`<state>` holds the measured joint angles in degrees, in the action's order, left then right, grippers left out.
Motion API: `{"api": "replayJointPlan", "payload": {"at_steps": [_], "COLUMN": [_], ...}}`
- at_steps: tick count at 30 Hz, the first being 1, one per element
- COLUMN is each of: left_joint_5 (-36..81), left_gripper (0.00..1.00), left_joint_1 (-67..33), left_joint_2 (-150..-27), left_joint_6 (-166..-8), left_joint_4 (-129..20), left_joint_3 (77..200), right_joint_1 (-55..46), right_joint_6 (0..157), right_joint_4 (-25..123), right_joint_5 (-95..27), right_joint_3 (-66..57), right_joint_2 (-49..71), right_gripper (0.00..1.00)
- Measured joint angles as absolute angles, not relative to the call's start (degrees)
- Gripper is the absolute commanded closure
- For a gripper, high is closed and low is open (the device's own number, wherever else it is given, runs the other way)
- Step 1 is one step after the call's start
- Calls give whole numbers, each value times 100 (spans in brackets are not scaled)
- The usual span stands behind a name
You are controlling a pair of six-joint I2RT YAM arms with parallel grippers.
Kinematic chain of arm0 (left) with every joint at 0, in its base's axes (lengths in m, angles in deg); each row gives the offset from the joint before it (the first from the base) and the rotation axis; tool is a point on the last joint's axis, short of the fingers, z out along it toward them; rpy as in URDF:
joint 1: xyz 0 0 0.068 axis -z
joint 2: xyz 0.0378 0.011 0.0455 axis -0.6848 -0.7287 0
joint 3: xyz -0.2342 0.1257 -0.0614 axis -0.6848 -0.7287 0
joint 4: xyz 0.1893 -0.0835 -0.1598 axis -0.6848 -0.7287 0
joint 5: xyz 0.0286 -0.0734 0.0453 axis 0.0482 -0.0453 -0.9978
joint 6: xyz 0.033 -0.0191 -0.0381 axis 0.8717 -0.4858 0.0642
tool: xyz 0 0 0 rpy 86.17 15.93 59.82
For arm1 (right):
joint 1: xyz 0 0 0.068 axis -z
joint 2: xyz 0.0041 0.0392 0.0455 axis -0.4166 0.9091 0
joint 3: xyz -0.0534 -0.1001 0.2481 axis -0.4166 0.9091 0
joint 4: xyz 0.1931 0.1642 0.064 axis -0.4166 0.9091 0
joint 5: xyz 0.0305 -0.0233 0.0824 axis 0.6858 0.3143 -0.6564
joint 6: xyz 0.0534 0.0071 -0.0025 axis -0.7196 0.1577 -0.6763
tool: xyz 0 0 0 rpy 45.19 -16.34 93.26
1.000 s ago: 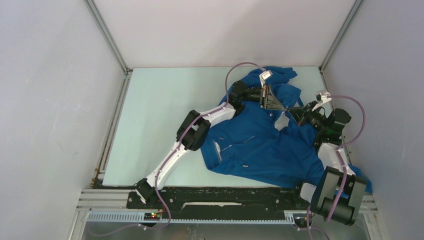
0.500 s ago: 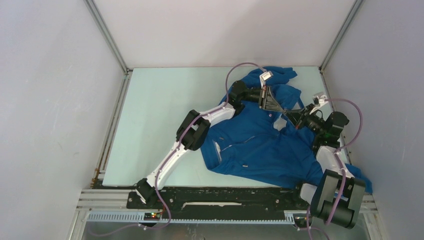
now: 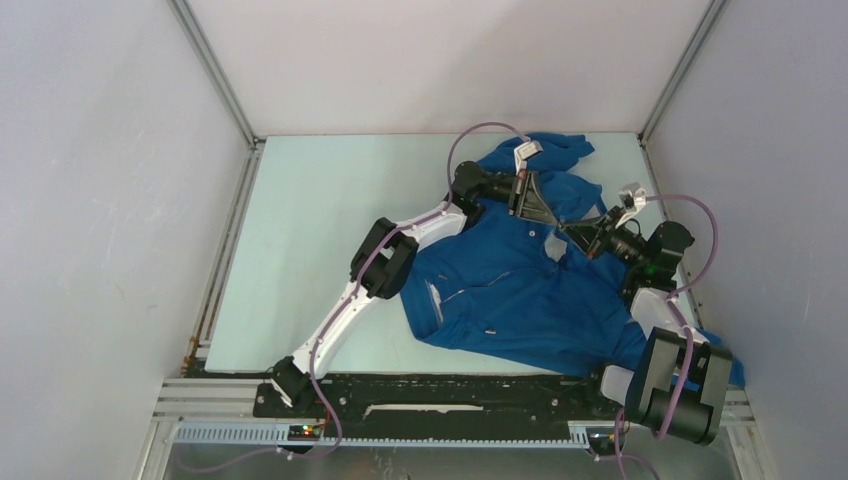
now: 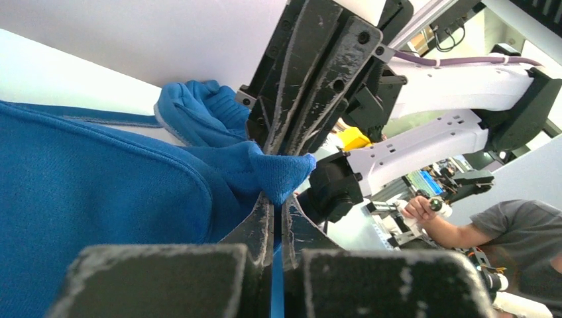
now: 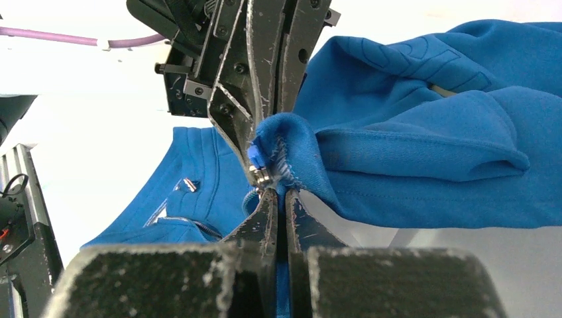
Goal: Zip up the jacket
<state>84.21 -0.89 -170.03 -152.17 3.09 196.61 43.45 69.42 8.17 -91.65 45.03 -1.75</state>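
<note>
Jaws on both arms are pinching shut on the jacket (image 3: 500, 290), which is lying crumpled on the table (image 3: 320, 220) beneath the two tools. The left gripper (image 3: 558, 220) is clamping a fold of blue cloth at its tips. The right gripper (image 3: 583, 236) is facing it almost tip to tip, squeezing the fabric edge just beside a small metal zipper piece (image 5: 257, 173). Most of the garment is spreading from the meeting tips back toward the arm bases.
</note>
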Motion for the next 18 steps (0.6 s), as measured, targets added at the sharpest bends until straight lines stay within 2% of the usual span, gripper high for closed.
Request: {"api": "replayJointPlan", "payload": {"at_steps": [10, 18], "left_joint_5": [8511, 8522], "left_gripper": [100, 100], "left_joint_1": [-164, -197], "left_joint_2": [-17003, -17003], "left_joint_6": [-15969, -16017], "left_joint_4": [1157, 1131], "left_joint_3": [19659, 19659], "right_joint_1": [4350, 4391], "right_joint_6": [6983, 7090], "right_joint_4": [882, 1092], "right_joint_5": [-9352, -9412], "right_joint_3": [4503, 4503], "right_joint_2": [-111, -384], "right_gripper": [100, 100]}}
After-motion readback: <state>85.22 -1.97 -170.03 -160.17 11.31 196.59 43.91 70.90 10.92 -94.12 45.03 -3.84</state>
